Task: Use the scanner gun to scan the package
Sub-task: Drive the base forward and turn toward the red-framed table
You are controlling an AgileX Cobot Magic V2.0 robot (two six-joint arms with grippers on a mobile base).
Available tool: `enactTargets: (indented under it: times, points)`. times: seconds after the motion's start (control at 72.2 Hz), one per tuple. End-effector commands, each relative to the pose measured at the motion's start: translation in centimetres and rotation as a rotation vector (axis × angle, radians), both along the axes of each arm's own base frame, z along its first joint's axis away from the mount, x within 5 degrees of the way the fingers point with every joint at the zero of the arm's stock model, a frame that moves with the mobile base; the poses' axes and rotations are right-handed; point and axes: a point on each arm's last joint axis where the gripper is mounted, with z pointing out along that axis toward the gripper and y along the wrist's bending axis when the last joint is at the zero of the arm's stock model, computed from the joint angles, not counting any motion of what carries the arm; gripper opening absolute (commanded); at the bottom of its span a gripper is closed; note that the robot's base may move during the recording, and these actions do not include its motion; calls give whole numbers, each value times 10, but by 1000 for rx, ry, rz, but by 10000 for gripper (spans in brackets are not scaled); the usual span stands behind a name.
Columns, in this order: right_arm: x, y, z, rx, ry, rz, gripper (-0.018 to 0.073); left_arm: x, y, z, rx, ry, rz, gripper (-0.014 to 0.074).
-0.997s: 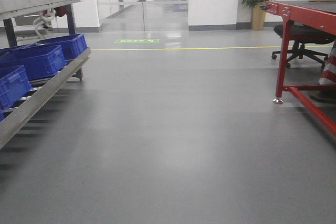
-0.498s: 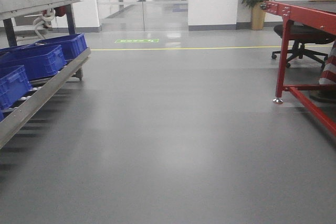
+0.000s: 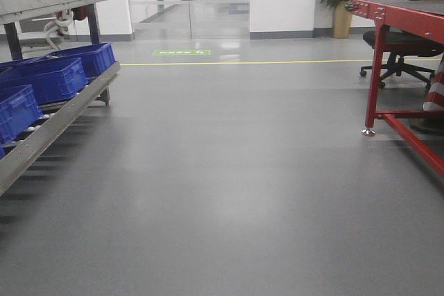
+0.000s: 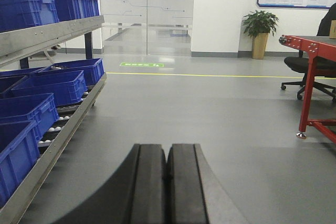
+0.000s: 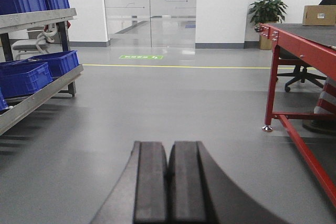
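Exterior front-facing view: the frame has shifted a little against the picture half a second back. The red table (image 3: pixel 406 19) and its foot sit slightly further right and higher, and the strip of blue board at the top edge has thinned, so the base or camera is moving slightly. The bare floor (image 3: pixel 229 185) fills the middle, with the rack of blue bins (image 3: pixel 52 77) to the left. The left gripper (image 4: pixel 167 182) has its fingers pressed together on nothing; the right gripper (image 5: pixel 168 182) likewise. The scanner gun appears in no view. A tan cardboard box (image 5: pixel 318 15) stands on the far end of the red table, well apart from both arms; it may be the package, but it is too small to confirm. Judgement: the task is at the approach stage, and neither item has been reached.
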Motion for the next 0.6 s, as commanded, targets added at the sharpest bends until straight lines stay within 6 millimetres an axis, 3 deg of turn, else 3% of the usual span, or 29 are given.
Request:
enactTargets:
  times: [0.0, 0.581]
  points:
    - [0, 0, 2, -4, -23, -8, -162, 0, 0, 2, 3, -22, -7, -111]
    - [0, 0, 2, -4, -23, -8, -162, 0, 0, 2, 3, -22, -7, -111]
